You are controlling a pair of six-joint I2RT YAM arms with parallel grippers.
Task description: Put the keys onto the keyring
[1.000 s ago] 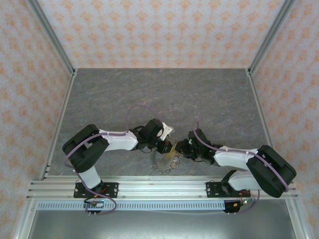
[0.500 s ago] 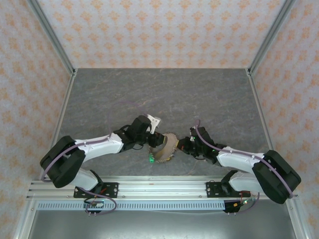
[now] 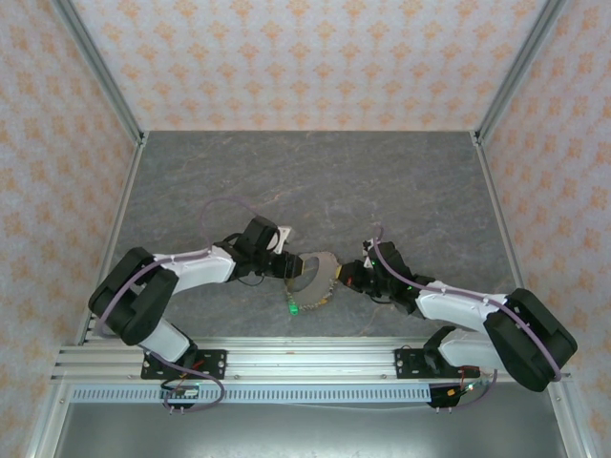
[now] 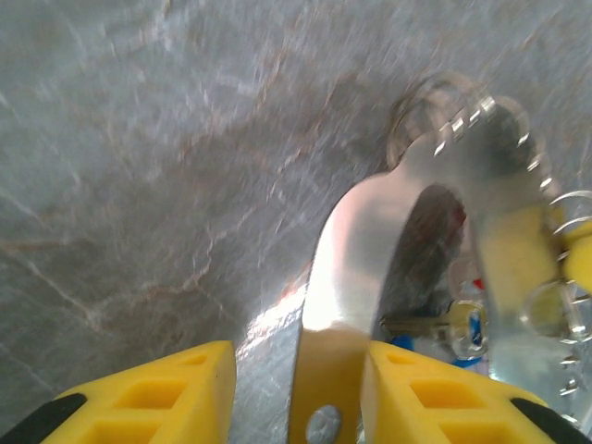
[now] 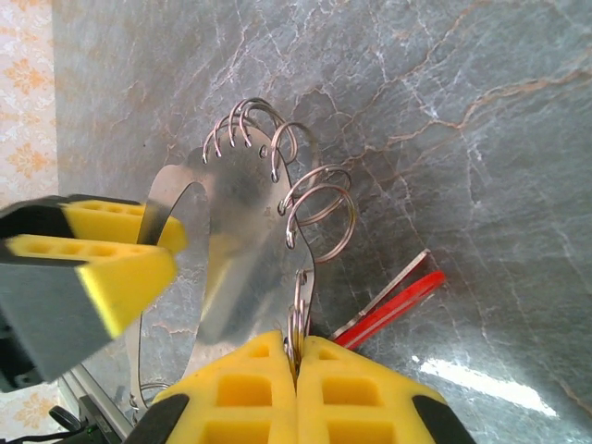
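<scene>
keyring [image 3: 313, 271]: at the near middle of the table [image 3: 382, 181], between both grippers | right gripper [image 5: 296, 356]: clamped tight on its ringed edge | left gripper [image 4: 301, 361]: jaws apart around its flat end, not gripping | step: you seem to be passing the keyring to the left gripper | next: take the loose red key [image 5: 407, 291] and thread it finely

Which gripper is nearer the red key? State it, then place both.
Right. The right gripper, shut on the keyring, has the red key just beside its fingertips; the left gripper sits across the keyring from that key.
</scene>
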